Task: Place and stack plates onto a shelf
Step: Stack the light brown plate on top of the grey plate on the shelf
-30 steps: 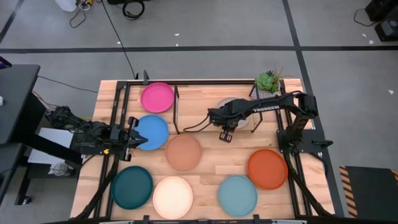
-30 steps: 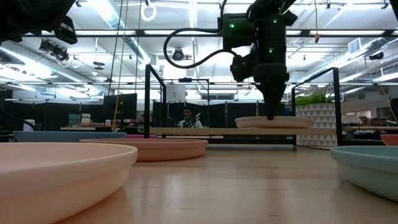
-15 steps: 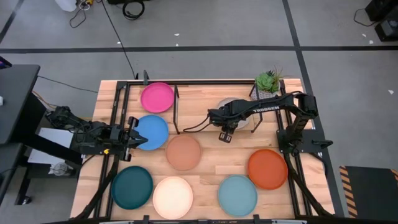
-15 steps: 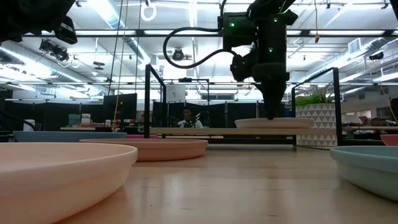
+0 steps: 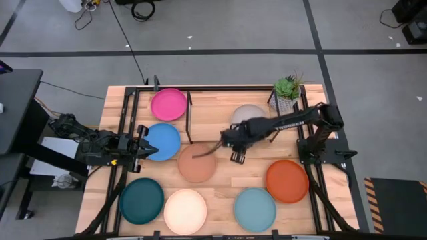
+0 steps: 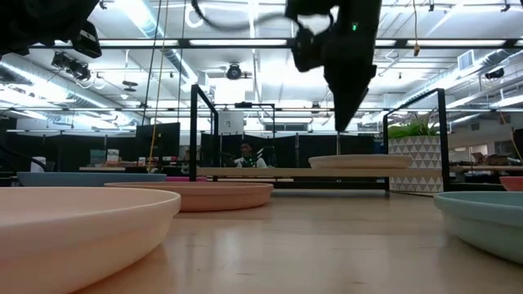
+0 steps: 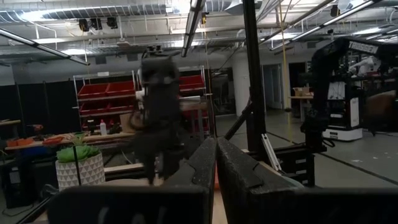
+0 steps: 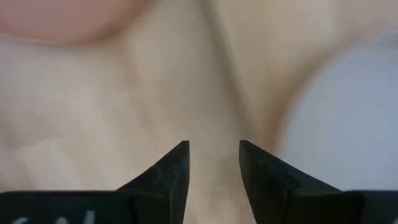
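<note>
Judging by how things lie, the job is barely begun: one round grey plate (image 5: 249,114) rests on the light-wood shelf board with thin black uprights (image 5: 220,110), over toward the end nearest the small potted green plant (image 5: 287,87), while the round pink plate (image 5: 169,105) sits on the table, just left of that shelf. Seven plates are left out on the big wooden table (image 5: 227,170): the pink plate, the round blue plate (image 5: 163,141), the peach plate (image 5: 197,163), the dark teal plate (image 5: 141,200), the cream plate (image 5: 185,211), the light blue plate (image 5: 254,209) and the orange plate (image 5: 287,181). The right gripper (image 5: 236,157) hangs above bare table between the shelf and the peach plate, its two dark fingers (image 8: 170,168) spread apart with nothing between them. The left gripper (image 5: 143,148) waits at the left edge of the table just beside the blue plate, fingers pressed together and, as far as the views show, holding nothing. None of the plates is stacked yet, so nearly all of the placing and all of the stacking seems to lie ahead, the peach plate being the closest candidate for the right arm.
</note>
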